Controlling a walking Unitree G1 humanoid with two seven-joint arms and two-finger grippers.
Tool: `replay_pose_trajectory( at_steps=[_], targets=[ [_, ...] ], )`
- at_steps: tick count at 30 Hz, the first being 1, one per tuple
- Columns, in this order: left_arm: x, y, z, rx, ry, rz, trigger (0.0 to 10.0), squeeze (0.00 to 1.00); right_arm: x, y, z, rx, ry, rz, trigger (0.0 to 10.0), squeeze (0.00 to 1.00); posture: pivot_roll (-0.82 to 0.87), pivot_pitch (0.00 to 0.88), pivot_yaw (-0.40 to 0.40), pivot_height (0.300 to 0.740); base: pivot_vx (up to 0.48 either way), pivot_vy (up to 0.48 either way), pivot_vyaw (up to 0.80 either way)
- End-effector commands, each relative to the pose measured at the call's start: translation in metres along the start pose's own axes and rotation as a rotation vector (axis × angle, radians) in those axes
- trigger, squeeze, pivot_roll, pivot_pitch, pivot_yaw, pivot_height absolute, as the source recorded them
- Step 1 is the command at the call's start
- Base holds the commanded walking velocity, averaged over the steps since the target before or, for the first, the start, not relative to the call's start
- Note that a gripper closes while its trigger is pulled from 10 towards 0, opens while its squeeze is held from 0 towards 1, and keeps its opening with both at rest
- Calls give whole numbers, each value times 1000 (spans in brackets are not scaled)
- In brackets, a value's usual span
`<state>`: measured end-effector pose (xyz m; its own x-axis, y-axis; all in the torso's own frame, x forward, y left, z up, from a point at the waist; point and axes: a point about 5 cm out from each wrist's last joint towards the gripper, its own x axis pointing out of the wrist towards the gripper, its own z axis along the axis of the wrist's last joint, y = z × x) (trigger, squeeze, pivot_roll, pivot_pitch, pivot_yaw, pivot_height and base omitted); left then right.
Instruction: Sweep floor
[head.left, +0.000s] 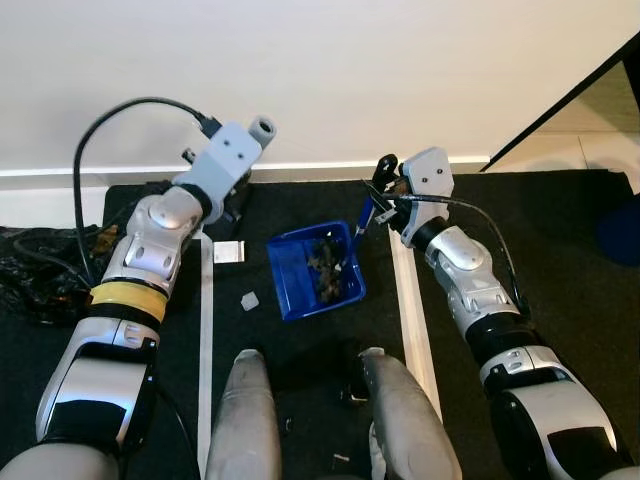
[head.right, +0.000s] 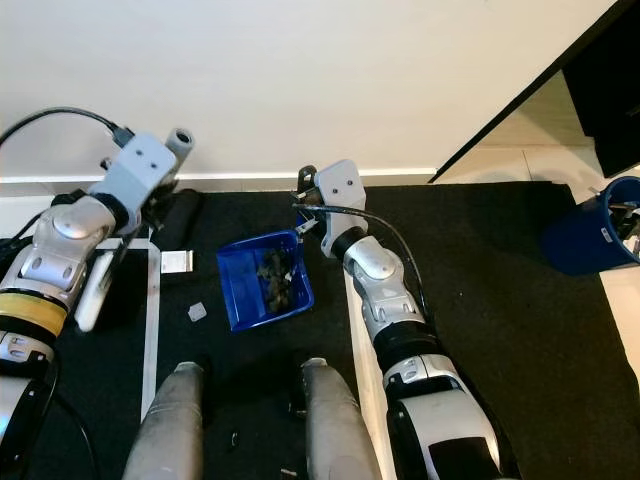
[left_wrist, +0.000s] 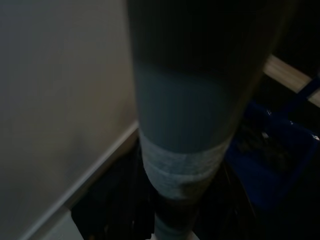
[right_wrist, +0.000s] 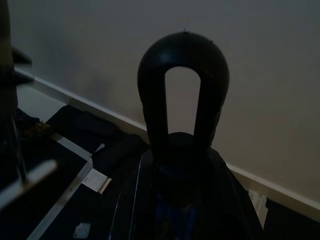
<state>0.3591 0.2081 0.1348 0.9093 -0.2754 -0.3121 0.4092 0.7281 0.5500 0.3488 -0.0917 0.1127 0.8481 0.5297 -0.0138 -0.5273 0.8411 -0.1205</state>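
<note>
On the black floor mat (head.left: 560, 250) before the robot's feet sits the blue dustpan (head.left: 316, 272), tilted, with dark debris already gathered inside it. It lies just beside a white strip (head.left: 411, 305) marking the floor. The right end effector (head.left: 383, 192) is closed on the dustpan's upright handle (head.left: 364, 216), near the skirting of the white wall (head.left: 330, 70); the right wrist view looks down the looped black top of that handle (right_wrist: 183, 95). The left end effector (head.left: 236, 200) is at the wall side of the mat, and the left wrist view shows a grey pole wrapped with pale tape (left_wrist: 187, 165) running close along it, most likely the broom handle. Whether its fingers are clamped on the pole cannot be told from these views.

Two items remain unswept: a small pale scrap (head.left: 249, 299) and a white card-like piece (head.left: 228, 251), both on the mat to the left of the pan, near it but apart. A blue bin (head.right: 590, 225) stands well apart on the robot's right.

Judgement: collection is largely done, with stragglers outstanding. To do this step properly, the pan's open lip should sit flat on the mat facing the scraps, held steady by the handle, while the broom draws them in with short strokes. Lifting the pan level matters, since tipping would spill the load.
</note>
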Motion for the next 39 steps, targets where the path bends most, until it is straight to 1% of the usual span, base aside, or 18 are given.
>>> replay_pose_trajectory(
  at_steps=[1, 4, 8, 10, 13, 14, 21, 22, 24, 26, 28, 29, 30, 31, 32, 33, 36, 39],
  targets=[
    [5, -33, -19, -2, 33, -54, 10000, 0, -30, 28, -71, 94, 323, 92, 10000, 0, 11, 379, -134, 740, 0, 0, 0],
    [10, -58, -23, -37, -11, 0, 10000, 0, -35, 29, -75, 86, 335, 103, 10000, 0, 0, 385, -136, 740, 0, 0, 0],
    [12, -70, -25, -120, -31, 54, 10000, 0, -39, 32, -78, 71, 341, 117, 10000, 0, -13, 391, -134, 740, 0, 0, 0],
    [13, -73, -25, -127, -34, 76, 10000, 0, -40, 33, -79, 67, 342, 121, 10000, 0, -15, 392, -134, 740, 0, 0, 0],
    [16, -75, -23, -193, -43, 162, 10000, 0, -42, 39, -81, 48, 342, 144, 10000, 0, -25, 398, -131, 740, 0, 0, 0],
    [17, -76, -21, -238, -44, 183, 10000, 0, -43, 41, -81, 45, 342, 151, 10000, 0, -28, 400, -131, 740, 0, 0, 0],
    [25, -78, -10, -320, -74, 225, 10000, 0, -43, 46, -82, 44, 341, 159, 10000, 0, -24, 396, -131, 740, 0, 0, 0],
    [27, -79, -5, -352, -84, 231, 10000, 0, -43, 45, -82, 43, 340, 153, 10000, 0, -18, 389, -131, 740, 0, 0, 0],
    [34, -83, 11, -516, -126, 261, 10000, 0, -43, 39, -82, 46, 343, 96, 10000, 0, -14, 383, -135, 740, 0, 0, 0],
    [34, -83, 11, -516, -126, 261, 10000, 0, -43, 39, -82, 46, 343, 96, 10000, 0, -14, 383, -135, 740, 0, 0, 0],
    [42, -88, 36, -709, -183, 307, 10000, 0, -44, 28, -82, 53, 347, 18, 10000, 0, -12, 379, -139, 740, 0, 0, 0],
    [42, -88, 36, -709, -183, 307, 10000, 0, -44, 28, -82, 53, 347, 18, 10000, 0, -12, 379, -139, 740, 0, 0, 0],
    [46, -91, 53, -794, -218, 318, 10000, 0, -45, 23, -82, 53, 351, -14, 10000, 0, -13, 377, -141, 740, 0, 0, 0],
    [50, -97, 78, -865, -279, 301, 10000, 0, -46, 18, -83, 52, 358, -40, 10000, 0, -15, 373, -140, 740, 0, 0, 0],
    [53, -101, 100, -914, -331, 278, 10000, 0, -48, 14, -83, 51, 363, -55, 10000, 0, -15, 372, -139, 740, 0, 0, 0],
    [53, -101, 100, -914, -331, 278, 10000, 0, -48, 14, -83, 51, 363, -55, 10000, 0, -15, 372, -139, 740, 0, 0, 0],
    [54, -108, 155, -1023, -463, 185, 10000, 0, -51, 9, -86, 57, 373, -81, 10000, 0, -18, 368, -127, 740, 0, 0, 0],
    [53, -107, 182, -1076, -521, 117, 10000, 0, -53, 8, -87, 66, 377, -94, 10000, 0, -17, 367, -121, 740, 0, 0, 0]
  ],
)
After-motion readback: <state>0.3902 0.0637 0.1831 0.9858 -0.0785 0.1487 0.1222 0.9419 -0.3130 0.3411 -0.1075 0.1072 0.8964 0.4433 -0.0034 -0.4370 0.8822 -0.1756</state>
